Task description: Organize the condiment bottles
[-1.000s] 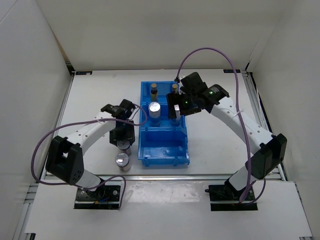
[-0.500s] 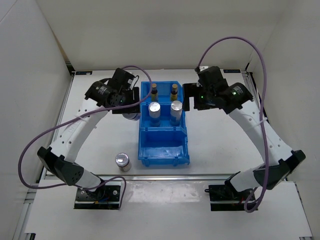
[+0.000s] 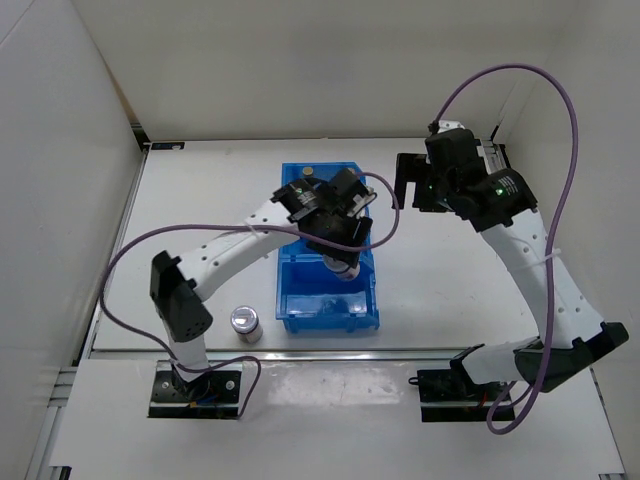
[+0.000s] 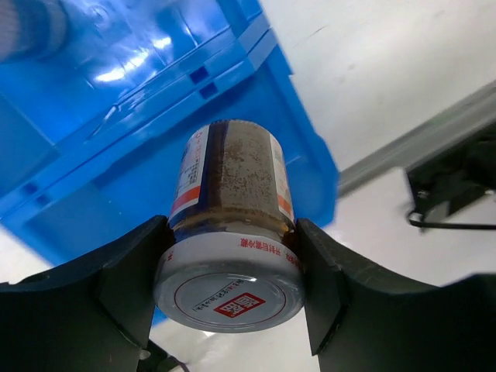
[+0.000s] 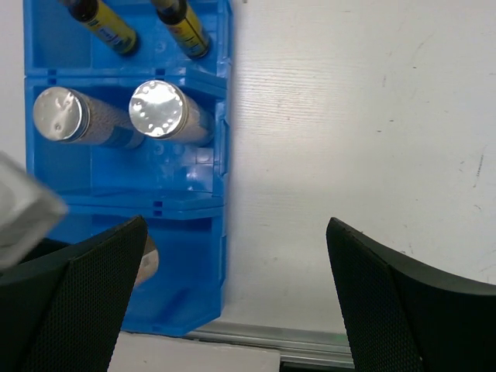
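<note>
Left gripper [image 4: 230, 232] clamped on short jar [image 4: 232, 170] at top end, hanging over front compartment of blue bin [image 4: 256, 93]. Right gripper [image 5: 236, 302] wide, empty, off beside bin. Risk: smooth round glass slips, or base clips glossy plastic wall going down (looks close to rim). Silver metal lid [image 4: 229, 298], grainy brown fill. Second jar [image 3: 244, 322] on table [image 3: 200, 200].

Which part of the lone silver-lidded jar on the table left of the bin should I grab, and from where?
Once the left gripper is empty, bring it straight down and close across the lone jar just under its silver lid. It stands upright, lid up, apart from the blue bin, so its round sides are free.
</note>
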You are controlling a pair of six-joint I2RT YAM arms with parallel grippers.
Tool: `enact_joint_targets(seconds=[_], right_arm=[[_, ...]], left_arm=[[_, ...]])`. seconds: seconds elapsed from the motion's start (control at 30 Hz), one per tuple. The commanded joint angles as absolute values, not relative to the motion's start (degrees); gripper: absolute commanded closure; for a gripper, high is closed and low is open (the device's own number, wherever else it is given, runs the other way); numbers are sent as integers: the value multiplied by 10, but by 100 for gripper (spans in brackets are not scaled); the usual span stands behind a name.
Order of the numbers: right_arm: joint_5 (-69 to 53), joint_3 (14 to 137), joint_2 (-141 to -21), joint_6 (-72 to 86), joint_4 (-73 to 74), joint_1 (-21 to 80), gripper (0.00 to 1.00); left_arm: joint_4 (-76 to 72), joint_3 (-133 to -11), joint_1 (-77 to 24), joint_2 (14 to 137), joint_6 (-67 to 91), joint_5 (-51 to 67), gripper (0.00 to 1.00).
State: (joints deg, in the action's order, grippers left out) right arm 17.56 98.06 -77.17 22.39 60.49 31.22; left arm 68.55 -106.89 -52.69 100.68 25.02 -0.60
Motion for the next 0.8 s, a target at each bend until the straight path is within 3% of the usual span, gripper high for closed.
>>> enact_joint_targets(seconds=[0.0,0.3,0.6,0.7,0.73,0.77], right_arm=[[206,1002,-746,231,609,302,1],[238,997,-722,231,614,302,1],[238,997,-722,231,614,302,1],[245,1002,-722,231,614,302,1],[245,1002,-722,231,614,302,1],[251,1002,-722,231,614,302,1]], left_arm=[[643,-1056,-533,1015,229,5,89],[575,-998,-544,1081,229,53,89],[575,-998,-555,1133,234,53,76],[575,-998,-555,1133,234,41,61],[575,-998,-555,1124,234,33,38],[575,-998,-555,1119,234,21,30]])
